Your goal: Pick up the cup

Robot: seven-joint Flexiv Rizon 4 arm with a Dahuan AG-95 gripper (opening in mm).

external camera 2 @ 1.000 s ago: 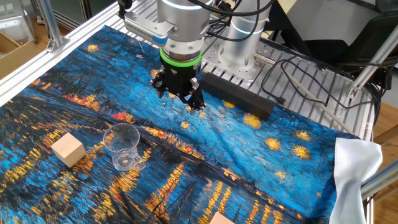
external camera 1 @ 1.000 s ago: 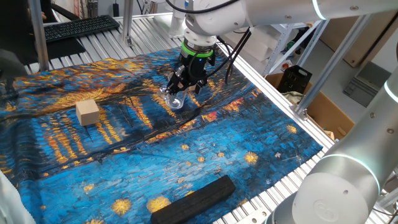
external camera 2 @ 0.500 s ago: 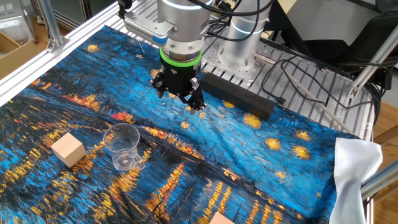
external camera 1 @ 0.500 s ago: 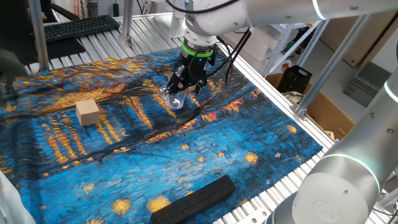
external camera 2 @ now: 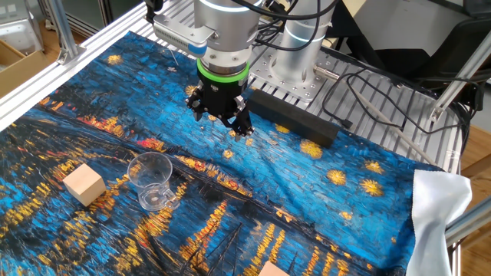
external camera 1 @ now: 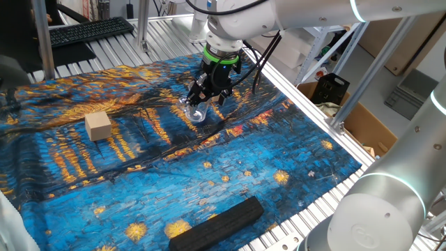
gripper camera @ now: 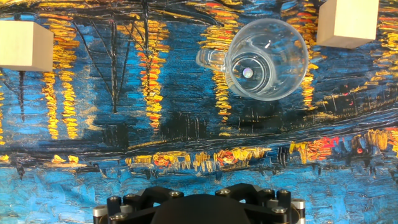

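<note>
The cup [external camera 2: 153, 179] is clear, stands upright on the blue painted cloth and has a small handle. It shows in both fixed views [external camera 1: 197, 112] and in the hand view [gripper camera: 267, 59], upper right, seen from above with its handle to the left. My gripper [external camera 2: 222, 123] hangs above the cloth, apart from the cup, with its black fingers spread and nothing between them. In one fixed view the gripper [external camera 1: 207, 97] stands just over the cup. The hand view shows only the hand's black body [gripper camera: 199, 208] at the bottom edge, not the fingertips.
A tan cube [external camera 2: 83, 185] sits left of the cup; another cube [external camera 2: 272, 270] lies at the front edge. Both cubes show in the hand view [gripper camera: 25, 45] [gripper camera: 348, 22]. A black bar [external camera 2: 295, 119] lies behind the gripper. White cloth [external camera 2: 441, 207] hangs at the right.
</note>
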